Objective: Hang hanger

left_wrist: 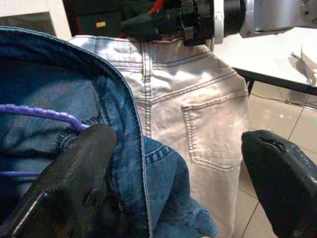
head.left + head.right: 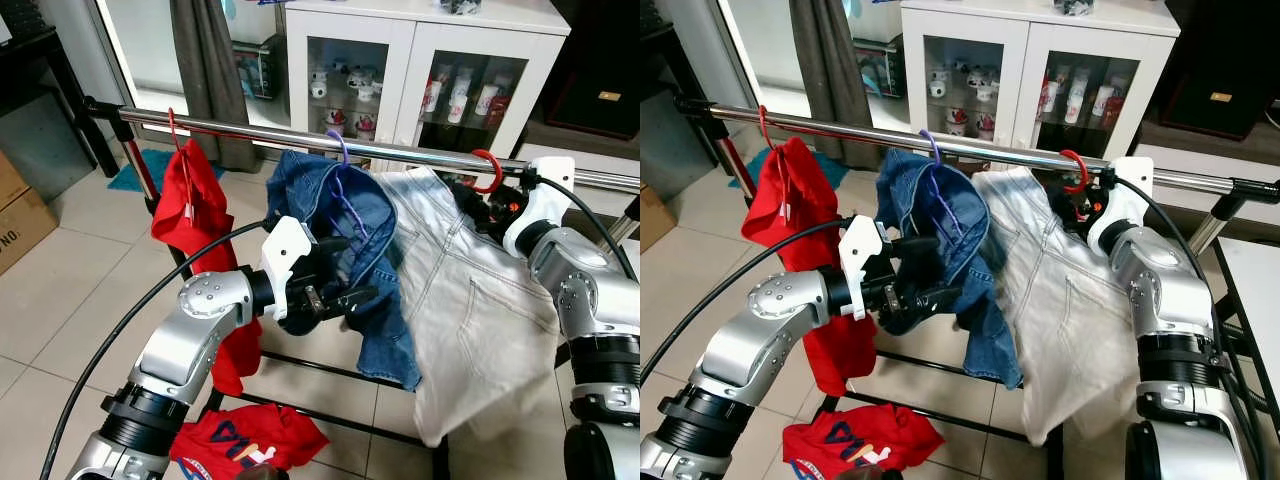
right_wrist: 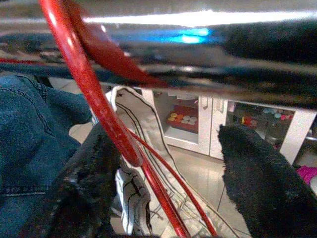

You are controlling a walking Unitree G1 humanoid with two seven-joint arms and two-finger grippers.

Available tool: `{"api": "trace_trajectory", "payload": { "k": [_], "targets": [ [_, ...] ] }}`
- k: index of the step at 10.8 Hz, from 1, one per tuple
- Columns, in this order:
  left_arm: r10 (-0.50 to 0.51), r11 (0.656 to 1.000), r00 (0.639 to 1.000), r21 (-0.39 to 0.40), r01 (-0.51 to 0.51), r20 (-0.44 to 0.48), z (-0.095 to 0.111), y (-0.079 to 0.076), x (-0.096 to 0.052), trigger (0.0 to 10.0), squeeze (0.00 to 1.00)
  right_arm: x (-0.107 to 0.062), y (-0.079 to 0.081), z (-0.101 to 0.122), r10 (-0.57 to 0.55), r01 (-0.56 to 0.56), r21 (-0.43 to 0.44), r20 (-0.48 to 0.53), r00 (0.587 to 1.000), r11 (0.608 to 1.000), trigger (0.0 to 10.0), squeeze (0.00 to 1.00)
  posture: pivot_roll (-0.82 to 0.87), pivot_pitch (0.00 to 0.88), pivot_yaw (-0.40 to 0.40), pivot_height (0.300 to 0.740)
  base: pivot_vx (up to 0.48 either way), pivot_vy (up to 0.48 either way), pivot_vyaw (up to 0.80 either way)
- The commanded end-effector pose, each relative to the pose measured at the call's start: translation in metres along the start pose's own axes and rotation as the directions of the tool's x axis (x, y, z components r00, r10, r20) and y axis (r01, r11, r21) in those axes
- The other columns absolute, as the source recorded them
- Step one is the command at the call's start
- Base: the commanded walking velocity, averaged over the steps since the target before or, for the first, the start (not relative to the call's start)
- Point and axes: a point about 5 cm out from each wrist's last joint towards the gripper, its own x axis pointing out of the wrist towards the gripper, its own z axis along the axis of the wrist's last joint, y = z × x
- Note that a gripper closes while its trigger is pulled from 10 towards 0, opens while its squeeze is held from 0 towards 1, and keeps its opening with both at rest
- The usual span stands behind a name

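Observation:
A red hanger point(image 2: 488, 165) hooks over the silver rail point(image 2: 420, 153) and carries white jeans point(image 2: 470, 300). My right gripper point(image 2: 472, 205) sits just below that hook. Its fingers point(image 3: 89, 183) are open, and the hanger's red neck point(image 3: 94, 94) lies against one of them. A purple hanger point(image 2: 345, 170) with blue jeans point(image 2: 320, 200) hangs on the rail to the left of the white pair. My left gripper point(image 2: 350, 275) is open at the side edge of the blue jeans, with denim point(image 1: 124, 163) beside one finger point(image 1: 74, 188).
A red garment point(image 2: 190, 210) on a red hanger hangs at the rail's left end. Another red garment point(image 2: 245, 440) lies on the tiled floor under the rack. A white glass-door cabinet point(image 2: 420, 60) stands behind the rail, and a cardboard box point(image 2: 15, 215) at far left.

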Motion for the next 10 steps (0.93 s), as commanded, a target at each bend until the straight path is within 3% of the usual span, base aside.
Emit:
{"api": "trace_trajectory", "payload": {
  "k": [1,10],
  "targets": [
    [0.003,1.0,1.0,0.016,-0.003,0.002,0.005,0.001,0.0,10.0,0.65,0.002,0.001,0.0,0.014,-0.013,0.009,-0.005,1.0,1.0,0.0,0.0,-0.06,0.0,0.023,0.74,0.0,0.0,0.0],
    [0.011,0.999,1.0,0.036,-0.011,0.001,0.007,0.004,0.002,10.0,0.65,0.01,0.013,0.005,0.076,-0.076,0.003,0.043,0.996,0.997,0.0,0.0,-0.06,0.0,0.026,0.74,0.0,0.0,0.0]
  ]
}}
